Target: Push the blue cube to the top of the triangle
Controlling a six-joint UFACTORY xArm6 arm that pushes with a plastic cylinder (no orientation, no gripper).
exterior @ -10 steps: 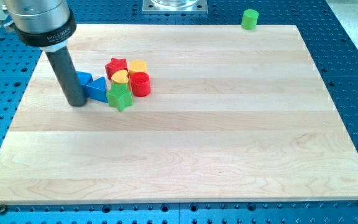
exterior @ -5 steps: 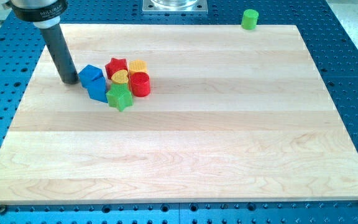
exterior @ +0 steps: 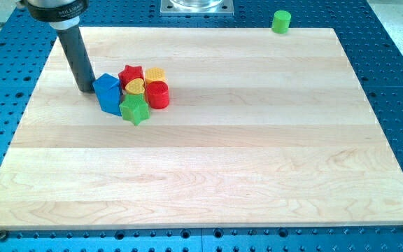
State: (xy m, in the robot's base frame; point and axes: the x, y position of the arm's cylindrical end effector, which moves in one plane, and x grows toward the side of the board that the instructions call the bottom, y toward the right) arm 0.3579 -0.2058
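Observation:
The blue cube point(exterior: 105, 86) sits at the left of a tight cluster on the wooden board point(exterior: 208, 175). The blue triangle point(exterior: 110, 103) lies just below it, touching it. My tip point(exterior: 86, 89) is at the cube's left side, touching or nearly touching it. The rod rises up and to the left from there.
The cluster also holds a red star point(exterior: 131, 74), a yellow heart point(exterior: 136, 86), an orange block point(exterior: 155, 74), a red cylinder point(exterior: 158, 94) and a green star point(exterior: 135, 109). A green cylinder point(exterior: 280, 22) stands on the board's top edge at the view's top right.
My tip moved up from beside the triangle, then right against the blue cube. The cube has shifted right, closer to the red star, and now sits above the triangle.

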